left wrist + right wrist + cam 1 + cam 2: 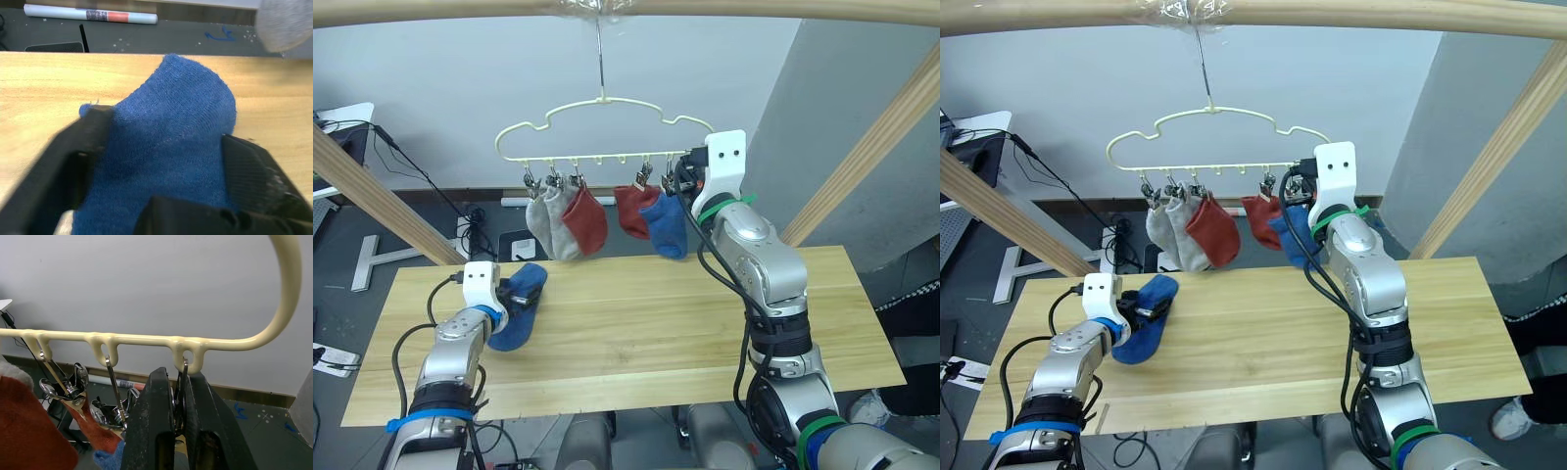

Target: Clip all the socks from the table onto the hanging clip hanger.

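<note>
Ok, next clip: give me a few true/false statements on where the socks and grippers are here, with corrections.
1. Five socks hang from the clip hanger. True.
2. A rust-red sock lies on the table. False: the sock there is the blue sock.
3. The left gripper is at the blue sock on the table. True; its fingers straddle the fabric.
4. The right gripper hangs open, clear of the hanger. False: it is shut on the end clip.
5. Two grey socks hang at the hanger's left end. True.
</note>
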`<act>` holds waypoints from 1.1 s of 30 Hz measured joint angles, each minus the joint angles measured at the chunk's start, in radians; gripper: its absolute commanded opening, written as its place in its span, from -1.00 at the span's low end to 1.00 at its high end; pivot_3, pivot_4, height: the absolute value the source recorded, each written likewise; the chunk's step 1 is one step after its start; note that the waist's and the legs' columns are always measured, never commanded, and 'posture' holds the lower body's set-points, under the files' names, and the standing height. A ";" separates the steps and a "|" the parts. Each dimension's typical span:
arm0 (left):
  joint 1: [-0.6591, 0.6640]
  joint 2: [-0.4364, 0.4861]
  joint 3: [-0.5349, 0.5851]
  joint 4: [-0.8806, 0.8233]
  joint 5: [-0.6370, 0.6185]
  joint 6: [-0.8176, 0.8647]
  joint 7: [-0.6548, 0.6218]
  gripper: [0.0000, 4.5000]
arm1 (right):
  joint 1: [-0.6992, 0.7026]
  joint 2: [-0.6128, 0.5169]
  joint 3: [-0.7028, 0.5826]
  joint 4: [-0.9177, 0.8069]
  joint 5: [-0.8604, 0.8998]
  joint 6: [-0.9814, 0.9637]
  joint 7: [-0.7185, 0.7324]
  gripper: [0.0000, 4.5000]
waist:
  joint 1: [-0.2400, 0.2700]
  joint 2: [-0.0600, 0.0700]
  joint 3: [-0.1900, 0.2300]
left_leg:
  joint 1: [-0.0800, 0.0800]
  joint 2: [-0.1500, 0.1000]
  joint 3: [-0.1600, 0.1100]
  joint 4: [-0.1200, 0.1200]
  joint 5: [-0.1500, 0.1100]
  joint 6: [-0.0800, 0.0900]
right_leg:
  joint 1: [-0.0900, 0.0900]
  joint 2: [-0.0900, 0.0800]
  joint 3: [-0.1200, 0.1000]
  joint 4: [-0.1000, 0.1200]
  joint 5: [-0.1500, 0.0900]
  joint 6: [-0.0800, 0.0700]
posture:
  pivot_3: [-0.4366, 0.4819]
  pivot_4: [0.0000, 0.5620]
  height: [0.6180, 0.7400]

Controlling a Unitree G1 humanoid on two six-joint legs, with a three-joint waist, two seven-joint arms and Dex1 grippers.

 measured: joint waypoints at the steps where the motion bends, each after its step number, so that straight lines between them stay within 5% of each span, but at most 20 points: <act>1: 0.012 0.002 0.000 -0.012 0.000 -0.001 -0.006 0.08 | 0.000 0.000 0.000 0.000 0.000 0.000 0.000 -1.00 | 0.000 0.000 0.000 | 0.000 0.000 0.000 0.000 0.000 0.000 | 0.000 0.000 0.000 0.000 0.000 0.000 | -0.12 -0.08 0.67; 9: 0.045 0.003 0.002 -0.047 -0.001 -0.004 -0.021 -0.96 | 0.000 0.001 0.000 -0.001 0.000 0.000 0.000 -1.00 | 0.000 0.000 0.000 | 0.000 0.000 0.000 0.000 0.000 0.000 | 0.000 0.000 0.000 0.000 0.000 0.000 | -0.10 -0.07 0.67; 18: 0.038 -0.028 -0.087 -0.085 0.003 -0.073 -0.159 -0.98 | 0.000 0.001 -0.003 -0.001 0.000 0.000 0.000 -1.00 | 0.005 0.000 0.000 | -0.001 0.000 0.000 0.000 0.000 0.000 | 0.000 0.000 0.000 -0.002 0.000 0.000 | -0.11 -0.06 0.67; 26: -0.266 -0.172 -0.213 -0.202 -0.162 0.073 -0.431 -0.98 | -0.003 0.004 -0.005 0.003 0.000 0.000 0.000 -1.00 | 0.006 0.000 0.001 | -0.007 0.000 -0.001 0.000 0.000 0.000 | -0.002 0.001 -0.001 -0.005 0.000 0.000 | -0.15 -0.07 0.67; 33: -0.286 -0.285 -0.279 -0.315 -0.245 0.200 -0.481 -0.98 | -0.004 0.002 -0.010 -0.001 0.000 0.004 -0.005 -1.00 | 0.000 0.000 0.001 | -0.010 0.001 -0.002 0.000 0.000 0.000 | -0.003 0.001 0.000 -0.010 0.000 0.000 | -0.18 -0.07 0.67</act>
